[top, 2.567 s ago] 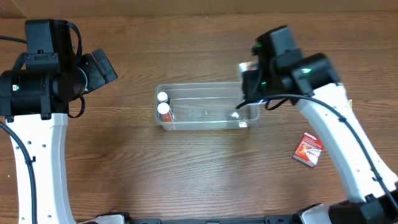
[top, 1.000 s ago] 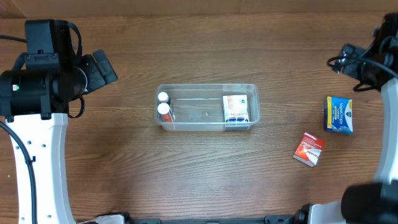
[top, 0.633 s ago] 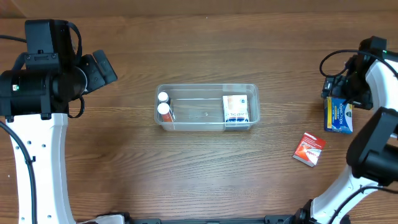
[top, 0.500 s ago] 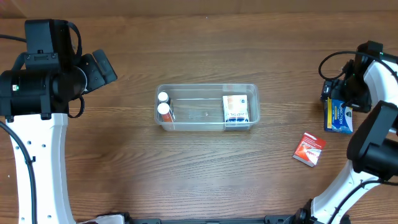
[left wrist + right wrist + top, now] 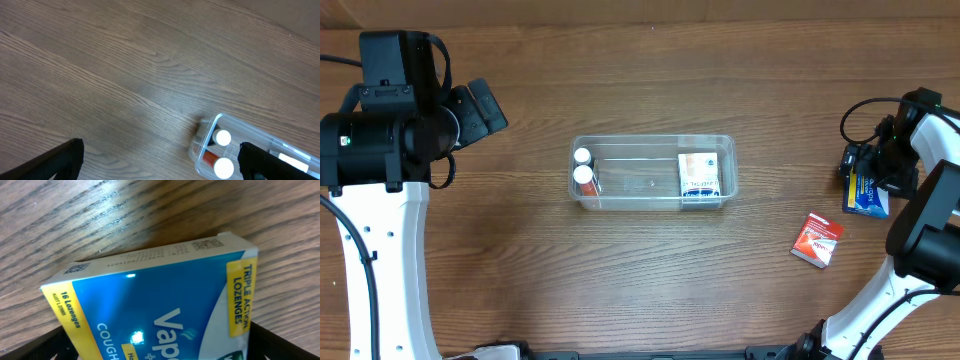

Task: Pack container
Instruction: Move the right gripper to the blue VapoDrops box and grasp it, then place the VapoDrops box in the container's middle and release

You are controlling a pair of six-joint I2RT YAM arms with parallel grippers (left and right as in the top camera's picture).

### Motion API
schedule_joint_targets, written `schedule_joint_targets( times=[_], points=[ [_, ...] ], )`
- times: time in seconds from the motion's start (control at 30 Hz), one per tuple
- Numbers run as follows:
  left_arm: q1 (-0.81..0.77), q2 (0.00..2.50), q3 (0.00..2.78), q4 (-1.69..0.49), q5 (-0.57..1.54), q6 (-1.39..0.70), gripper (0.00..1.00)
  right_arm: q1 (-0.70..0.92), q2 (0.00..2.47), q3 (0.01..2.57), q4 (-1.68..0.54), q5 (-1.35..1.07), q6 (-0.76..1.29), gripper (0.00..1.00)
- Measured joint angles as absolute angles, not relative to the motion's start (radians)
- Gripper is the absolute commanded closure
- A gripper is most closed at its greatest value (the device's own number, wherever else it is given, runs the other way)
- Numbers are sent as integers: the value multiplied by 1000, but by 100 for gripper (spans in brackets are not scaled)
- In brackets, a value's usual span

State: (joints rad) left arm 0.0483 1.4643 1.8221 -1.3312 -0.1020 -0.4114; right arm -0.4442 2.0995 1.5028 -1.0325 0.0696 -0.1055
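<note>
1. Container [image 5: 651, 172]: clear tub at the centre of the table [image 5: 650, 290], long side parallel to the far edge.
   - Left end: two white-capped bottles [image 5: 583, 166], upright and side by side.
   - Right end: one white box [image 5: 698, 175], lying flat against the end wall.
   - The middle section is bare.

2. Left gripper [image 5: 488, 106]: held over the far-left part of the table, well apart from the container.
   - In the left wrist view the fingers [image 5: 60, 161] sit at the two lower corners of the view with wood and the container's left end between them. The jaws are spread wide and grip nothing.
   - The same view shows the container's left end and both bottle caps at lower right.

3. Right gripper [image 5: 865, 168]: at the right edge of the table, directly over the blue box [image 5: 870, 192].
   - The right wrist view is filled by the blue box, lying flat on the wood. Its top face reads "Triple Action Lozenges" and "16 Lozenges".
   - The dark finger tips [image 5: 282, 342] show at the lower corners of this view, one on each side of the box. The jaws are apart and straddle the box; contact with its sides cannot be determined.

4. Red box [image 5: 817, 240]: flat on the table toward the near-right corner, tilted, near the blue box but not touching it.
</note>
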Motion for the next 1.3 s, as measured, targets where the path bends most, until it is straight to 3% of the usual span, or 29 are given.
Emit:
schedule_joint_targets(
  times=[0.27, 0.57, 0.73, 0.83, 1.0, 1.17, 1.3],
  points=[
    [48, 1464, 1822, -1331, -102, -411, 0, -444, 2099, 1497, -1029, 36, -101, 31],
    [49, 1464, 1822, -1331, -102, -411, 0, -442, 2095, 1523, -1049, -20, -50, 30],
    [49, 1464, 1822, -1331, -102, -411, 0, -381, 2011, 1640, -1129, -61, -34, 38],
    [49, 1464, 1822, -1330, -102, -411, 0, -255, 1831, 1691, -1167, -77, -16, 37],
    [49, 1464, 1822, -1320, -102, -411, 0, 93, 1553, 1723, -1177, -106, 71, 37],
    [49, 1464, 1822, -1320, -102, -411, 0, 405, 1544, 1724, -1155, -106, 179, 36],
    [49, 1464, 1822, -1322, -102, -411, 0, 490, 1606, 1708, -1138, -100, 255, 36]
  ],
)
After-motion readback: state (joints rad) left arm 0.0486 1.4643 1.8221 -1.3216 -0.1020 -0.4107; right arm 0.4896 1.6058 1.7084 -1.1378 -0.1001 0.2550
